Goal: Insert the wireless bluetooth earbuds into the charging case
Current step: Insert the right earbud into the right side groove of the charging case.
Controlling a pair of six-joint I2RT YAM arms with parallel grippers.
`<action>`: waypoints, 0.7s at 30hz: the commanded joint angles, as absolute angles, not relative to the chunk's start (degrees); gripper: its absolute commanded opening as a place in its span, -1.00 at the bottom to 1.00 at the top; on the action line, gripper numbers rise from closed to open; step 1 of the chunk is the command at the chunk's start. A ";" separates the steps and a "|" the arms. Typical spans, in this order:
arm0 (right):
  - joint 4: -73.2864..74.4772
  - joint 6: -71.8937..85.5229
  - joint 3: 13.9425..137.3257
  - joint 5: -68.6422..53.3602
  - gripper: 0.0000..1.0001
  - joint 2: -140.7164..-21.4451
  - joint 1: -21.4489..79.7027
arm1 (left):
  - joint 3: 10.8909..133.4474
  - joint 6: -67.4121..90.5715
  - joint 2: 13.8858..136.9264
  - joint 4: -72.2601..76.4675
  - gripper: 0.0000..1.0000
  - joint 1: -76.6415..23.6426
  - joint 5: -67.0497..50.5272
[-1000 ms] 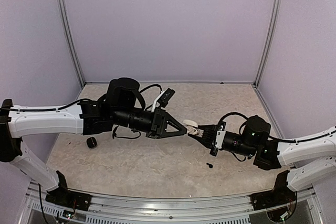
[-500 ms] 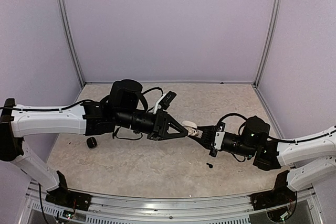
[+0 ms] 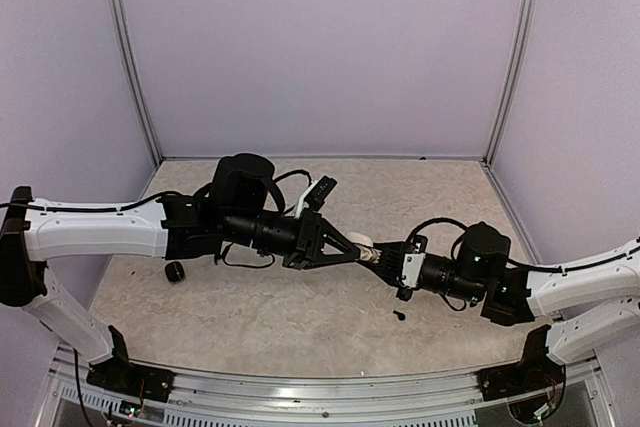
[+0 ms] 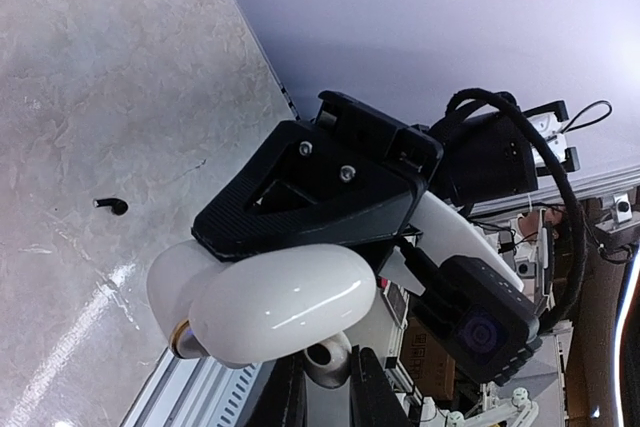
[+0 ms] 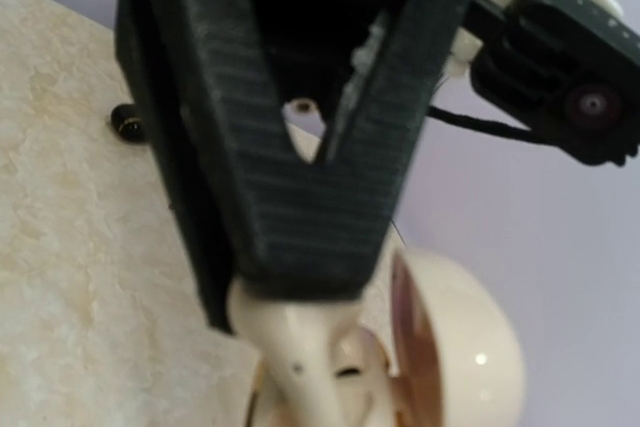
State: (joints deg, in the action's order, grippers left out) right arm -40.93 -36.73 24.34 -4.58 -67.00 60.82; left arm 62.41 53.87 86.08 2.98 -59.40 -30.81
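Note:
In mid-air over the table's middle, my right gripper (image 3: 384,258) is shut on the white charging case (image 3: 367,244), whose lid (image 5: 462,347) stands open. My left gripper (image 3: 356,253) meets it from the left, shut on a white earbud (image 4: 327,360). In the right wrist view, the left gripper's black fingers (image 5: 300,167) press that earbud (image 5: 298,352) against the case's open inside. In the left wrist view, the case (image 4: 270,302) sits just past the earbud under the right gripper's black finger (image 4: 310,187). A black earbud (image 3: 400,315) lies on the table below the right arm.
A black pebble-shaped case (image 3: 175,272) lies on the table at the left, under the left arm. Purple walls close in the back and both sides. A metal rail (image 3: 320,392) runs along the near edge.
My left gripper has edged right and a little lower with the white earbud, closing on the case. The right gripper has shifted slightly down to meet it.

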 commanded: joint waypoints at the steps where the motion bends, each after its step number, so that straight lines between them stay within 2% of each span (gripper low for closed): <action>1: -41.74 -37.34 26.19 -3.60 -1.00 -67.10 62.02 | 64.25 55.08 87.70 1.55 -0.96 -59.61 -27.96; 14: -42.99 -34.86 25.80 -6.21 -1.00 -66.00 62.59 | 66.60 55.91 88.92 -2.90 -0.79 -59.80 -24.93; 21: -49.63 -29.54 23.46 -8.42 -1.00 -66.32 62.62 | 66.75 57.38 88.78 -3.31 -0.70 -59.77 -23.89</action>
